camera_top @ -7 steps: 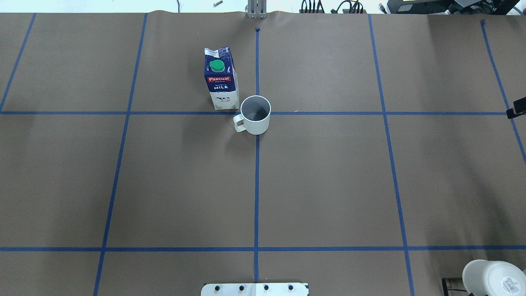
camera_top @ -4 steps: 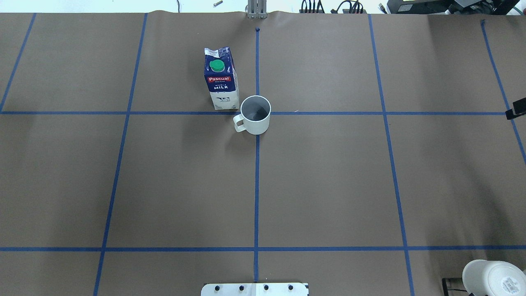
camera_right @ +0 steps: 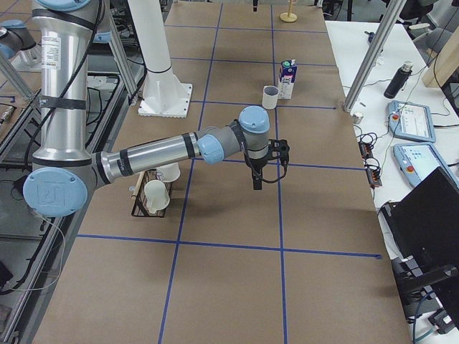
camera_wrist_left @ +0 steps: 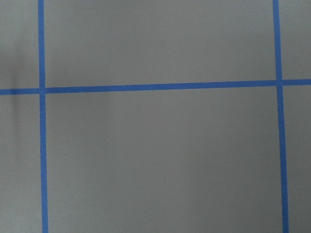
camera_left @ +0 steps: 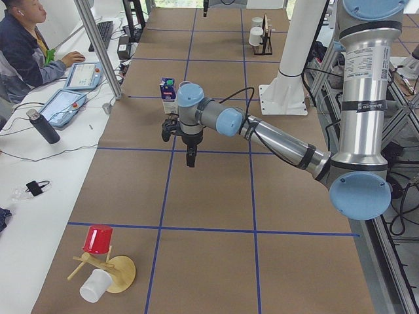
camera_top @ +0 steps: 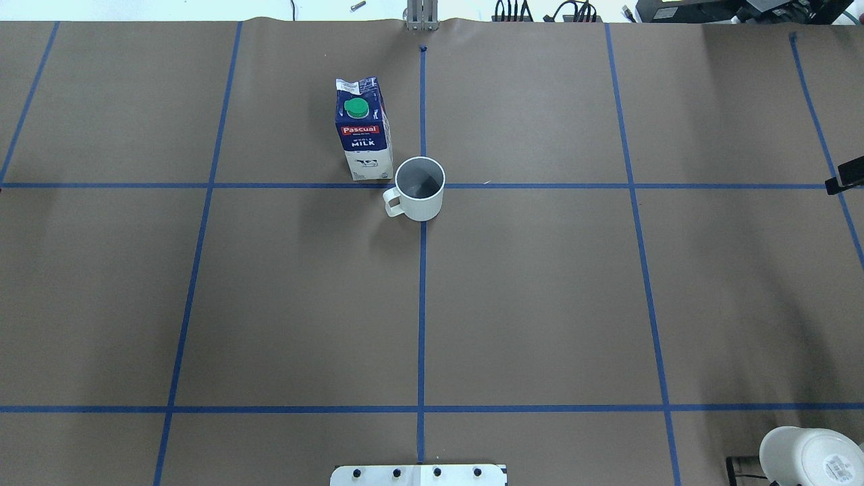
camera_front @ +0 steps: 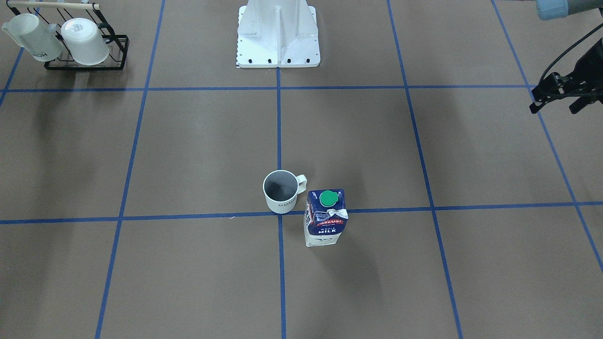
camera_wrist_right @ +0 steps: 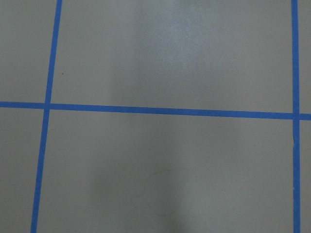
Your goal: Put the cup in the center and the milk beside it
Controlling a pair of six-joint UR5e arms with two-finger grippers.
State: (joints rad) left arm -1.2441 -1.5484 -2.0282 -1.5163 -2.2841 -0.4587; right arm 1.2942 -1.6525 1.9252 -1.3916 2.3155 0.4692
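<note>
Your left gripper [camera_left: 190, 161] hangs fingers-down, well apart from the cup [camera_top: 420, 189] on the robot's left. It is released, though the left wrist view shows only brown paper and blue tape [camera_wrist_left: 160, 87]. The same goes for the right gripper [camera_right: 257, 183], well apart from the cup on the other side, also released.

Now the cup: it stands upright, mouth up, right over the middle tape crossing, handle toward the robot's left. The milk [camera_top: 363, 128] stands upright just beside the cup, on its far-left side. Whether they touch, you cannot say from here.

So both placements look done, and what's left is parking the arms. Keep each arm high and out on its own side of the cup, and never sweep across it. That carton is tall and narrow, so one brush near its green cap [camera_top: 356, 108] would likely tip it onto the cup. The wire rack [camera_front: 85, 47], well off the cup's right-near side, needs no visit.
</note>
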